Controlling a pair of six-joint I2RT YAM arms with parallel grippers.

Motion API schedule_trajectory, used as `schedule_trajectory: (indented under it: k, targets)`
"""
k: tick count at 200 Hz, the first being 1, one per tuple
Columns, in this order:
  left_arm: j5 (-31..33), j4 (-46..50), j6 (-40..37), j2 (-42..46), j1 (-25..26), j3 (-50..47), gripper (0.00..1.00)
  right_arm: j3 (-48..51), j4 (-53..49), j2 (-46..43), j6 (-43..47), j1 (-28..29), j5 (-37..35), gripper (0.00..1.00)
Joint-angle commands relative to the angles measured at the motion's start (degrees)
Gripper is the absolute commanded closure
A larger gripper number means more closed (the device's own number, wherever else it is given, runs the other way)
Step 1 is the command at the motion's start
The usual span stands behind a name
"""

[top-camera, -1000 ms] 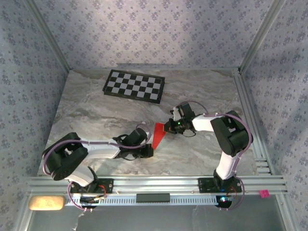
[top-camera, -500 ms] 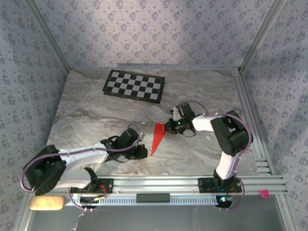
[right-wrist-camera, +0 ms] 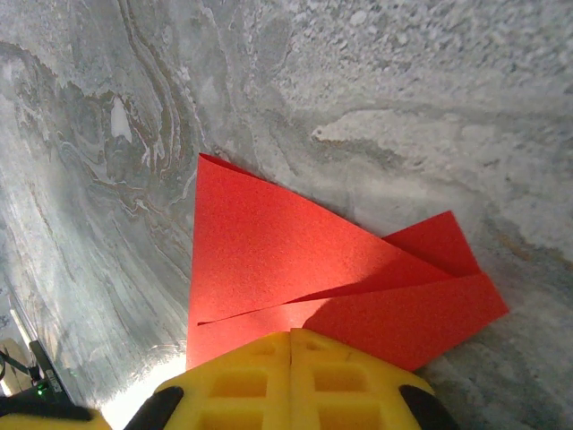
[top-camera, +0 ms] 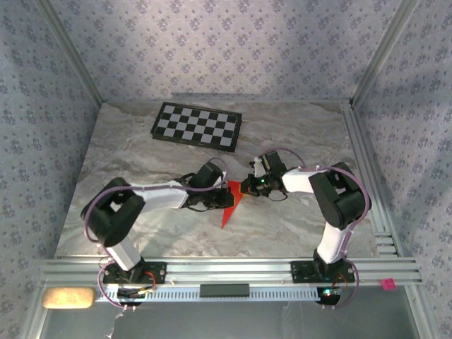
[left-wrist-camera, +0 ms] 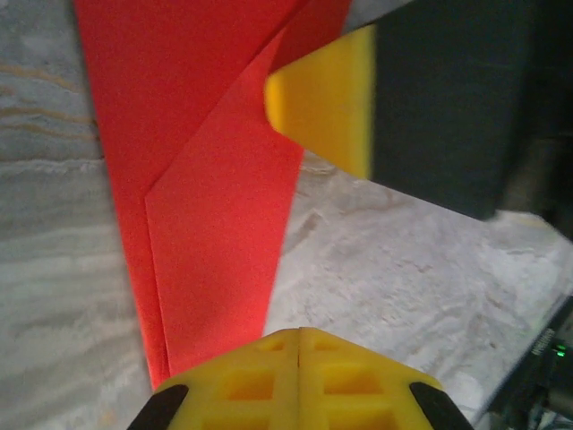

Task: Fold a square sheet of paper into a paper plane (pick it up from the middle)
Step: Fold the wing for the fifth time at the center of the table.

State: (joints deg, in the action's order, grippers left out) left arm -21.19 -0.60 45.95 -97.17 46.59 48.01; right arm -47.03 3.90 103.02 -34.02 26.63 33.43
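**A:** Where's the paper plane, and which way does it point?

**B:** The paper plane [top-camera: 229, 206] lies flat on the grey marbled surface [top-camera: 141, 166], between the two arms. Its long axis runs near to far, sharp nose toward the bases, wide tail away.

**A:** And the tools?

**B:** The left tool [left-wrist-camera: 298, 348] has its fingers pressed together, tips over the narrowing part. The right tool [right-wrist-camera: 291, 351] is pressed together too, over the wide tail.

**A:** Anything nearby?

**B:** A checkerboard [top-camera: 197, 126] sits well apart, far left. Lilac patterned walls [top-camera: 212, 42] enclose it, with an aluminium rail [top-camera: 233, 268] along the near edge.
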Motion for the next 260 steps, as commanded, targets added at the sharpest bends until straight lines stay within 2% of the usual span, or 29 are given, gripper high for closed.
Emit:
schedule_trajectory:
  k: [1, 32, 91, 112, 133, 157, 190, 229, 260]
  targets:
    - [0.78, 1.31, -1.75, -2.94, -0.26, 2.00, 0.95, 1.29, -5.54, 2.62, 0.48, -0.39, -6.39, 0.99]
    - [2.03, 2.58, -1.60, -4.66, 0.13, -0.23, 1.00, -0.09, -6.38, 1.91, 1.38, -0.81, -4.75, 0.97]
    - [2.54, -0.90, 0.81, -5.20, 0.66, -4.95, 1.00, -3.39, -6.37, -4.78, 2.94, -0.70, -0.36, 0.92]
    - [2.54, -0.61, 0.68, -5.49, 0.74, -4.08, 1.00, -3.26, -5.39, -4.23, 3.51, 0.78, 0.74, 0.92]
    - [2.73, -0.86, 1.11, -5.32, 0.78, -3.89, 1.00, -2.73, -6.08, -2.06, 3.45, 1.32, -1.08, 0.92]
    - [2.70, -1.13, 1.53, -5.05, 0.84, -4.10, 1.00, -0.82, -5.11, 0.03, 2.86, -0.30, -3.49, 0.93]
    - [2.56, -1.63, 1.99, -4.54, 0.97, -4.69, 1.00, -0.53, -3.38, 1.57, 2.54, -4.92, -1.97, 0.93]
    - [2.71, -2.77, 2.90, -4.50, 1.62, -4.99, 1.00, -2.79, -4.79, 0.19, 2.47, -8.86, -2.79, 0.92]
    - [2.77, -3.92, 4.01, -4.70, 2.03, -4.78, 1.00, -2.36, -5.07, -2.75, 2.31, -9.15, -2.30, 0.91]
